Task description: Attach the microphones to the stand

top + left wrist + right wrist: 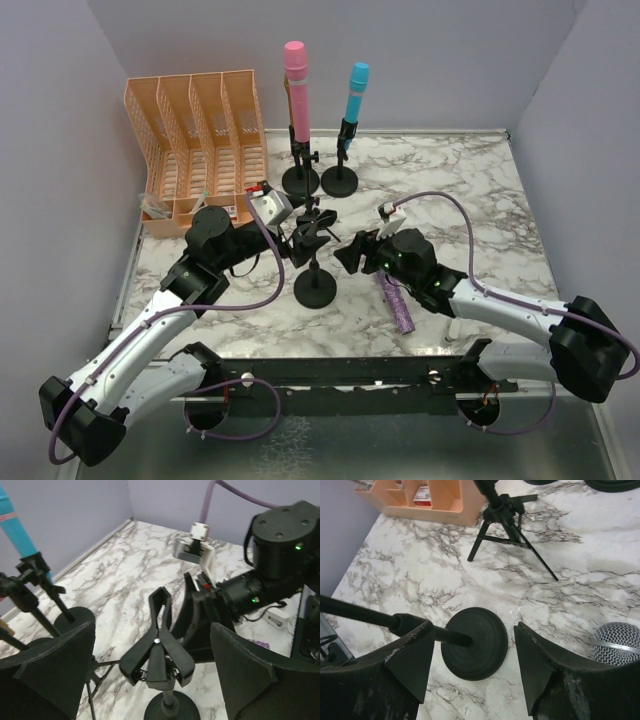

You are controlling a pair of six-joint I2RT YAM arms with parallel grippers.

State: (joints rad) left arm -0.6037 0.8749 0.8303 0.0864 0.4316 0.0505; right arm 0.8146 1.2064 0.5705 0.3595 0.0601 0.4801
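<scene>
A pink microphone (pixel 295 88) and a cyan microphone (pixel 356 92) stand clipped upright in two stands at the back. The glittery purple microphone (pixel 396 302) lies flat on the marble, its silver mesh head (pixel 618 643) at the right of the right wrist view. In the middle stands an empty stand (pixel 316 288) with a round base (pixel 475 643) and a black spring clip (pixel 157 652). My left gripper (pixel 152 627) is open, its fingers either side of that clip without touching it. My right gripper (pixel 474 627) is open and empty, facing the stand's pole (pixel 367 614) from the other side.
An orange file organiser (pixel 200 135) holding small white-and-red boxes (pixel 422 495) stands at the back left. A black tripod stand (pixel 506 519) sits just behind the middle stand. Grey walls close in the back and both sides.
</scene>
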